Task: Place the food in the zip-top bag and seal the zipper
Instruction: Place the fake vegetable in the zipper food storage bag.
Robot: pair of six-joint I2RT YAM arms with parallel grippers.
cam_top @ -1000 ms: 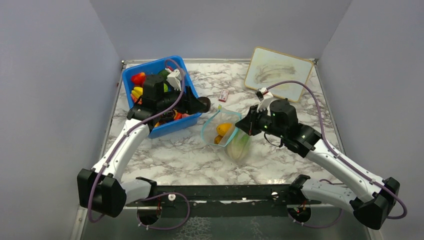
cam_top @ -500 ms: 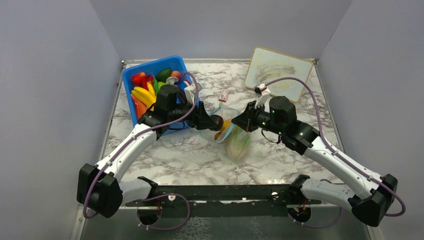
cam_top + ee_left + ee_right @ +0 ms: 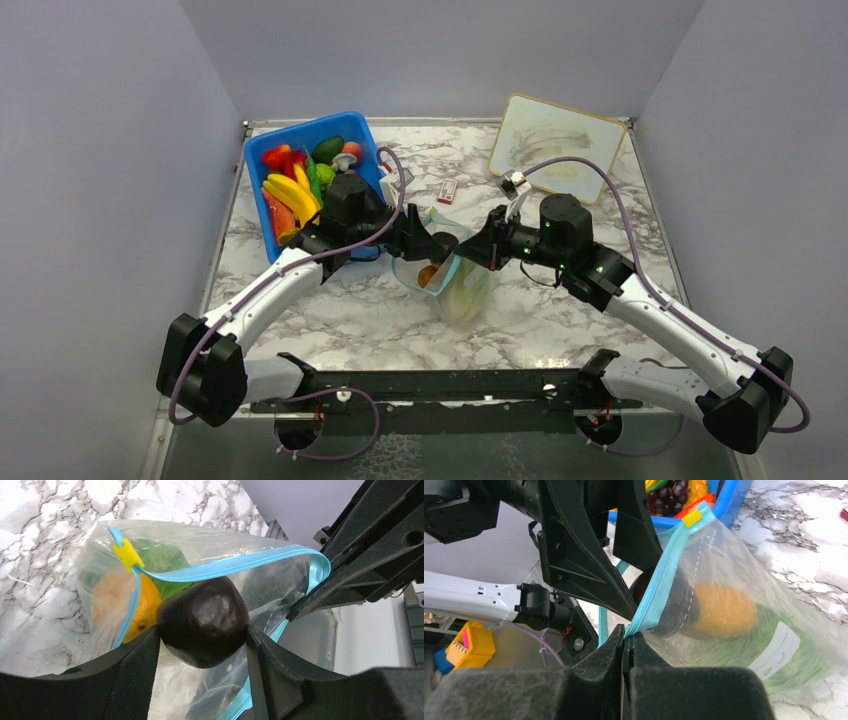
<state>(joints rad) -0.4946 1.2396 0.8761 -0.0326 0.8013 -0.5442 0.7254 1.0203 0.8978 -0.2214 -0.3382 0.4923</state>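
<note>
The clear zip-top bag (image 3: 462, 292) stands mid-table with its mouth held open. It holds a green lettuce (image 3: 161, 560) and an orange round piece (image 3: 146, 605); both also show in the right wrist view, the lettuce (image 3: 796, 667) and the orange piece (image 3: 724, 611). My left gripper (image 3: 437, 243) is shut on a dark purple eggplant (image 3: 202, 620) right at the bag's mouth, partly inside it. My right gripper (image 3: 626, 636) is shut on the light-blue zipper (image 3: 664, 580) and holds that edge up. The zipper (image 3: 225, 567) is unsealed, with a yellow slider (image 3: 127, 554) at one end.
A blue bin (image 3: 258, 150) with several more toy fruits stands at the back left, close behind my left arm. A small red-and-white box (image 3: 447, 190) lies behind the bag. A whiteboard (image 3: 555, 145) leans at the back right.
My left gripper has come from the blue bin over to the bag's mouth with the eggplant. My right gripper has lifted the bag's edge and shifted slightly left.
</note>
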